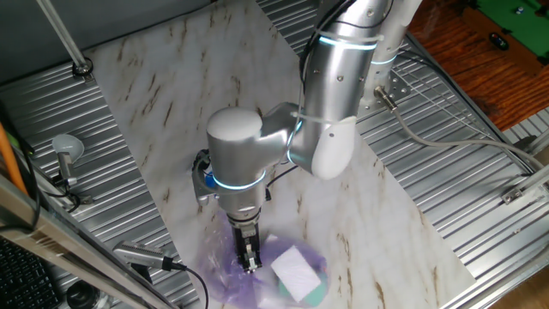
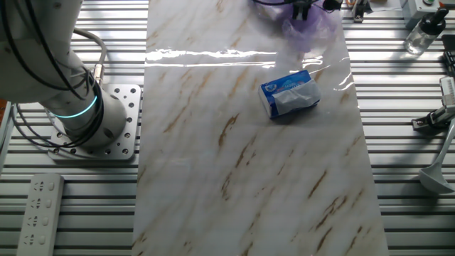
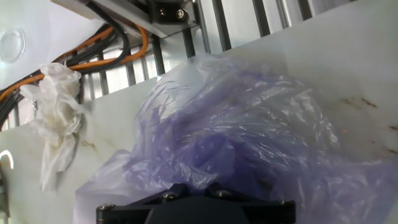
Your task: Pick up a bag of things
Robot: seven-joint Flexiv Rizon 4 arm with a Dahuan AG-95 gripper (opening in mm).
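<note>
The bag of things (image 1: 279, 273) is a wrinkly light-purple plastic bag lying at the near edge of the marble table (image 1: 171, 103), with a white and teal box (image 1: 298, 273) showing through it. My gripper (image 1: 250, 260) points down at a slant into the bag's left part, its fingers close together and pinching the plastic. In the hand view the purple bag (image 3: 249, 130) fills the lower middle of the frame and bunches toward my gripper (image 3: 193, 188) at the bottom. In the other fixed view the bag (image 2: 311, 25) and gripper (image 2: 303, 9) are at the top edge.
A blue-and-white packet (image 2: 290, 96) lies on the marble further in from the bag. A crumpled white cloth (image 3: 55, 118) lies left of the bag near orange cables (image 3: 93, 59). A power strip and a spray bottle (image 2: 421, 32) sit on the slatted metal sides.
</note>
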